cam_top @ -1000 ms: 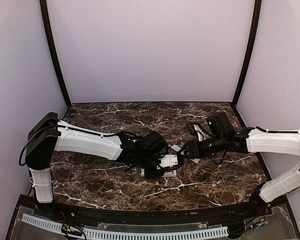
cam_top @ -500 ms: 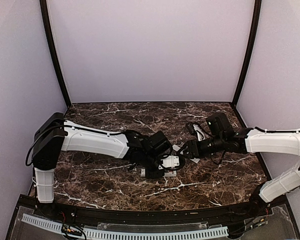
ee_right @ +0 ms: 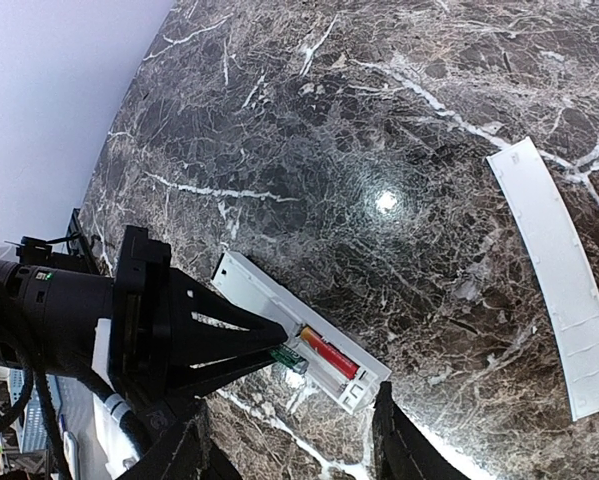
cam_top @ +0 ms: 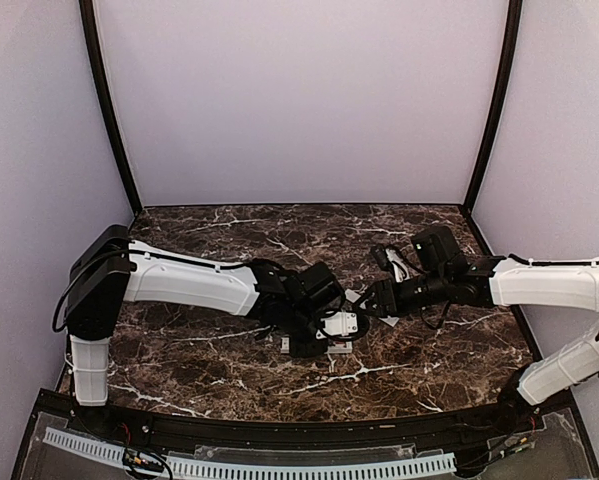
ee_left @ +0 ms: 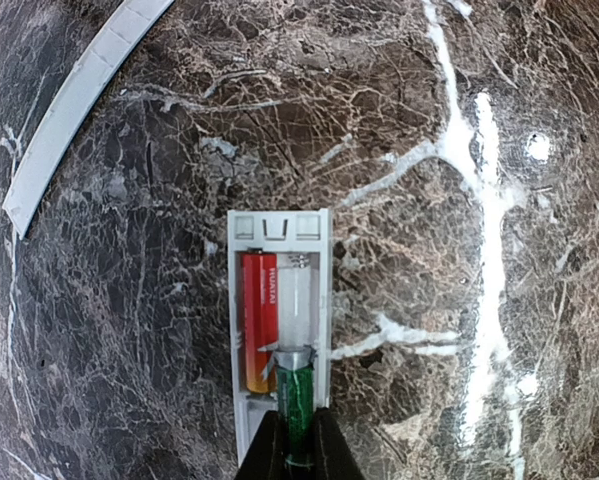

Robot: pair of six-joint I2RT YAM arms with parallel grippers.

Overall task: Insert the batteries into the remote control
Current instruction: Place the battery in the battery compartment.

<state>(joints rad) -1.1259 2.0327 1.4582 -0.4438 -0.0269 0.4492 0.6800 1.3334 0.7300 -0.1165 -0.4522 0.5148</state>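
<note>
The loading is looking roughly half done. In the left wrist view the remote control is lying flat on the marble table with its battery bay facing up and uncovered. In the bay's left slot a red battery is sitting fully seated. To its right, the second slot is showing bare white plastic along most of its length. A green battery is only nosing into that slot's near end, seemingly tilted rather than lying down, so I judge it is being inserted and is not yet home. What is remaining, by my reading, is pressing this cell flat and then refitting the cover, if that belongs to the job. The thin white strip that is likely the battery cover is lying on the table well apart from the remote, off to the right in the right wrist view.

The left arm is reaching low over the middle of the table, its wrist pitching down at the remote. The left gripper is working with its jaws clamped on the green battery's rear. The right arm is stretching in from the right. The right gripper is hovering near the remote's end with its jaws standing apart, gripping nothing.
</note>
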